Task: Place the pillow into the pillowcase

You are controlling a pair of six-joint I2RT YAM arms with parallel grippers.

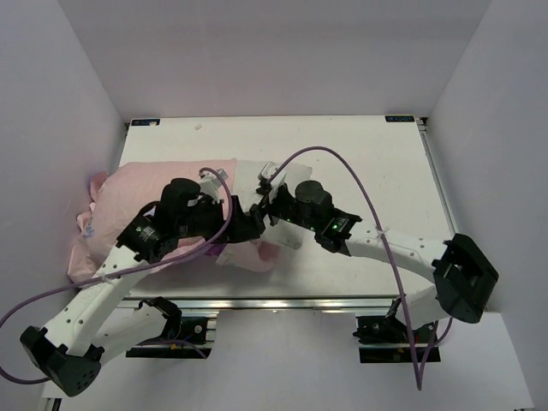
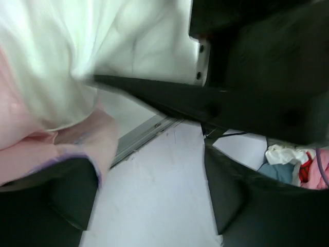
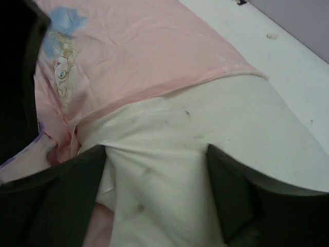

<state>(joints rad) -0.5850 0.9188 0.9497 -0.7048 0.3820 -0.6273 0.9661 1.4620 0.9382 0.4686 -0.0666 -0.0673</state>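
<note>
Pillow [image 3: 231,118] sits mostly inside the pillowcase [image 3: 144,56] at the table's [image 1: 360,163] left side with its white end poking out, and your left gripper [image 2: 149,170] and right gripper [image 3: 157,154] are both spread wide holding nothing, so I'd say next you grab the case's hem and tug it over.

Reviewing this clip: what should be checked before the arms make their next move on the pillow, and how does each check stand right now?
1. Whole pillow inside pillowcase: not ok, its white end sticks out of the opening.
2. Release by left jaws: ok, they stand apart with nothing between them; pink cloth lies beside one finger.
3. Release by right jaws: ok, they stand apart, straddling the bare end of the pillow.
4. All of the pillowcase on the table: not ok, its left end overhangs the edge.
5. Opening edge under the pillow: cannot tell, hidden.
</note>
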